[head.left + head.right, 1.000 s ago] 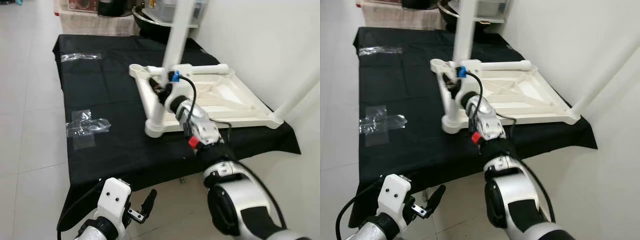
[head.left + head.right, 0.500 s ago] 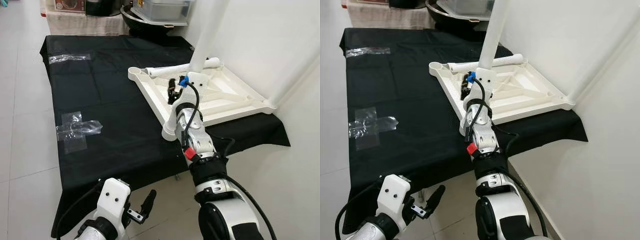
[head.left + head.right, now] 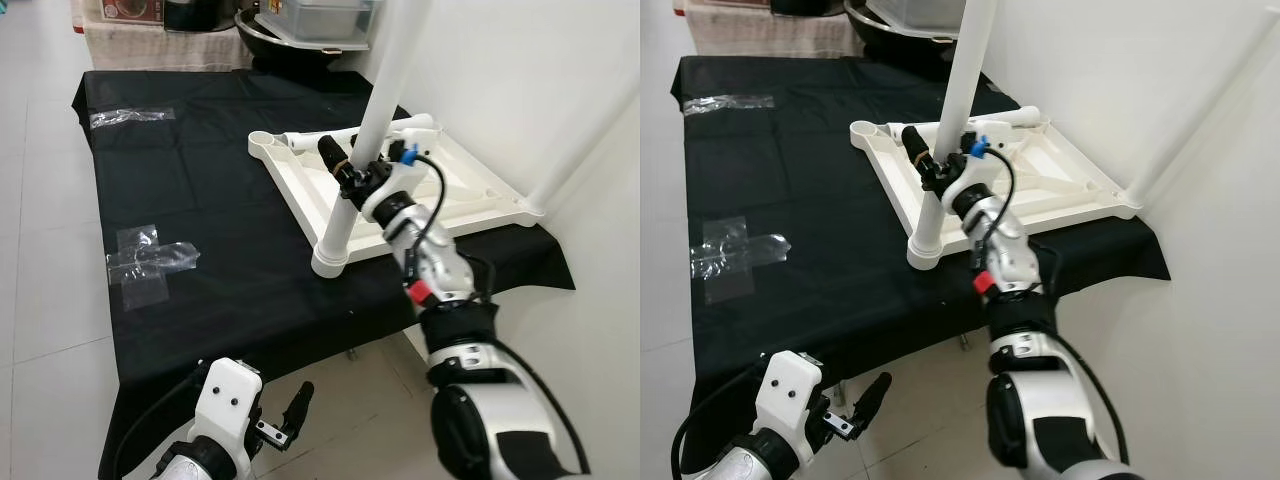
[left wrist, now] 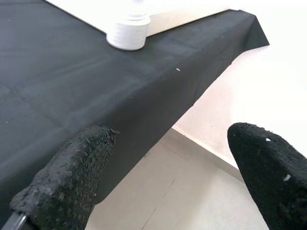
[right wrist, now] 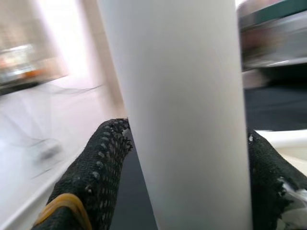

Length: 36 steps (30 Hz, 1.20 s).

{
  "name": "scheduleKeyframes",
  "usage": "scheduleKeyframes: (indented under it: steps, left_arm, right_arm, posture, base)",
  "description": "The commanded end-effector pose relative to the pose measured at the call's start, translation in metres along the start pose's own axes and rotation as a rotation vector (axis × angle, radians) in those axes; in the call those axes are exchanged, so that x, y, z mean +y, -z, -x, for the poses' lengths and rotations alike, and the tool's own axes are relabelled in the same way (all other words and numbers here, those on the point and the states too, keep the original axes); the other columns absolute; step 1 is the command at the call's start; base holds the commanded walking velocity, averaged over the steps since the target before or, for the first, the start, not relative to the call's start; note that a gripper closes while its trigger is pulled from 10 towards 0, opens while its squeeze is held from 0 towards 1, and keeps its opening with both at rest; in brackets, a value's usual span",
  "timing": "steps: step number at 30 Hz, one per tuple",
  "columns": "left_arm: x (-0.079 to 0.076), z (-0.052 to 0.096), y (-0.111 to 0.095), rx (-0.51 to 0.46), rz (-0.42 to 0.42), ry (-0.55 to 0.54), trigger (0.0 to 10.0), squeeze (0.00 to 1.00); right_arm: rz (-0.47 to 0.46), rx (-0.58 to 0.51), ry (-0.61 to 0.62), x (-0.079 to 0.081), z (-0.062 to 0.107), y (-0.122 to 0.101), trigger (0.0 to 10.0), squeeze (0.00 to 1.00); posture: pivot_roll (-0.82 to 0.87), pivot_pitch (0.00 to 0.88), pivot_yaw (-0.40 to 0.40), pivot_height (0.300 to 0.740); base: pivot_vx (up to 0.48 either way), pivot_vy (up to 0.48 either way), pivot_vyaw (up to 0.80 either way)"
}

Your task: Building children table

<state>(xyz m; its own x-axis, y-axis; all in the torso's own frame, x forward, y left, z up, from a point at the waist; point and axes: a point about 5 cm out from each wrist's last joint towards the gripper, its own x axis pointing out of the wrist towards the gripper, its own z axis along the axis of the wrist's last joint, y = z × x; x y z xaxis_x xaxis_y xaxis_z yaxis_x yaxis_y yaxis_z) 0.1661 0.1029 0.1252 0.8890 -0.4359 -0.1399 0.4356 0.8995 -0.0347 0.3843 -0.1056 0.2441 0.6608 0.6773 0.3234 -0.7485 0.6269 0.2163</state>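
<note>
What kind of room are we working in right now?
Probably a home room used as a work area: pale tiled floor, a low surface under a black cloth bearing the upturned white tabletop, and a storage box behind.

Home interior, tiled floor [image 3: 40,300], cookware & storage box [image 3: 318,22] behind.

the white plastic table top [image 3: 440,190] lies upside down on the black cloth [image 3: 200,200], near the wall, with its ribs facing up. one white round leg [image 3: 365,150] stands upright in the near corner socket [image 3: 330,262]. another white leg [image 3: 405,126] lies flat on the far edge of the top. a third leg [image 3: 590,150] rises at the right corner.
</note>
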Motion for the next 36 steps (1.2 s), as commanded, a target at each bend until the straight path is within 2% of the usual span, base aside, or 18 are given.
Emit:
scheduleKeyframes:
  steps: [1,3,5,6,8,12,13,14,15,18,19,21,22,24,29,31,32,36]
  left_arm:
    - [-0.003,0.0,0.003,0.012,0.005,0.012,10.0,0.0]
    - [-0.004,0.0,0.004,0.013,0.005,0.012,10.0,0.0]
    - [-0.004,0.0,0.003,0.011,0.003,0.013,10.0,0.0]
    - [-0.004,0.0,0.003,0.011,0.003,0.013,10.0,0.0]
    - [-0.004,0.001,0.002,0.009,-0.001,0.013,10.0,0.0]
    - [-0.005,0.002,0.002,0.009,-0.006,0.013,10.0,0.0]
    - [-0.005,0.002,0.002,0.01,-0.005,0.012,10.0,0.0]
    - [-0.005,0.002,0.002,0.01,-0.005,0.012,10.0,0.0]
    - [-0.005,0.002,0.002,0.01,-0.004,0.012,10.0,0.0]
    - [-0.005,0.002,0.002,0.01,-0.003,0.012,10.0,0.0]
    - [-0.004,0.002,0.002,0.01,-0.002,0.011,10.0,0.0]
    - [-0.004,0.002,0.002,0.011,0.0,0.009,10.0,0.0]
    - [-0.004,0.002,0.002,0.011,0.0,0.009,10.0,0.0]
    - [-0.003,0.001,0.001,0.011,0.001,0.009,10.0,0.0]
    - [-0.002,0.0,0.002,0.01,0.001,0.012,10.0,0.0]
    - [-0.002,0.0,0.002,0.01,0.001,0.013,10.0,0.0]
    - [-0.002,0.0,0.002,0.01,-0.001,0.013,10.0,0.0]
    - [-0.001,0.0,0.002,0.011,-0.003,0.011,10.0,0.0]
  right_arm:
    - [-0.057,0.065,-0.271,0.022,-0.005,0.011,10.0,0.0]
    - [-0.055,0.076,-0.306,0.023,-0.004,0.012,10.0,0.0]
    - [-0.05,0.169,-0.557,0.038,0.004,0.023,10.0,0.0]
    - [-0.05,0.169,-0.557,0.038,0.004,0.023,10.0,0.0]
    - [-0.056,0.218,-0.672,0.047,0.003,0.03,10.0,0.0]
    - [-0.034,0.238,-0.695,0.055,-0.008,0.035,10.0,0.0]
    - [-0.028,0.236,-0.683,0.056,-0.012,0.035,8.1,0.0]
    - [-0.028,0.236,-0.683,0.056,-0.012,0.035,8.1,0.0]
    - [-0.006,0.212,-0.638,0.056,-0.017,0.033,0.0,0.0]
    - [0.004,0.195,-0.614,0.055,-0.02,0.031,0.0,0.0]
    - [0.019,0.163,-0.52,0.051,-0.026,0.028,0.0,0.0]
    - [0.082,0.118,-0.217,0.035,-0.035,0.021,0.0,0.0]
    - [0.082,0.118,-0.217,0.035,-0.035,0.021,0.0,0.0]
    - [0.121,0.119,0.031,0.02,-0.037,0.018,0.0,0.0]
    - [0.301,0.17,0.625,-0.015,-0.016,0.02,0.0,0.0]
    - [0.32,0.162,0.668,-0.017,-0.014,0.019,0.0,0.0]
    - [0.294,0.123,0.799,-0.017,-0.009,0.021,0.0,0.0]
    - [0.274,0.093,0.937,-0.012,-0.005,0.025,0.0,0.0]
  posture:
    - [0.17,0.066,-0.206,0.74]
    - [0.17,0.066,-0.206,0.74]
    - [0.17,0.073,-0.207,0.74]
    - [0.17,0.073,-0.207,0.74]
    - [0.18,0.079,-0.211,0.74]
    - [0.18,0.083,-0.211,0.74]
    - [0.18,0.088,-0.21,0.74]
    - [0.18,0.088,-0.21,0.74]
    - [0.18,0.092,-0.208,0.74]
    - [0.18,0.092,-0.208,0.74]
    - [0.18,0.092,-0.21,0.74]
    - [0.17,0.098,-0.211,0.74]
    - [0.17,0.098,-0.211,0.74]
    - [0.17,0.1,-0.205,0.74]
    - [0.16,0.098,-0.201,0.74]
    - [0.16,0.098,-0.201,0.74]
    - [0.16,0.096,-0.198,0.74]
    - [0.17,0.098,-0.198,0.74]
  base:
    - [0.0,0.0,0.0]
    - [0.0,0.0,0.0]
    - [0.0,0.0,0.0]
    - [0.0,0.0,0.0]
    - [0.0,0.0,0.0]
    - [0.0,0.0,0.0]
    - [0.0,0.0,0.0]
    - [0.0,0.0,0.0]
    - [0.0,0.0,0.0]
    - [0.0,0.0,0.0]
    - [0.0,0.0,0.0]
    - [0.0,0.0,0.0]
    - [0.0,0.0,0.0]
    - [0.0,0.0,0.0]
    - [0.0,0.0,0.0]
    - [0.0,0.0,0.0]
    - [0.0,0.0,0.0]
    - [0.0,0.0,0.0]
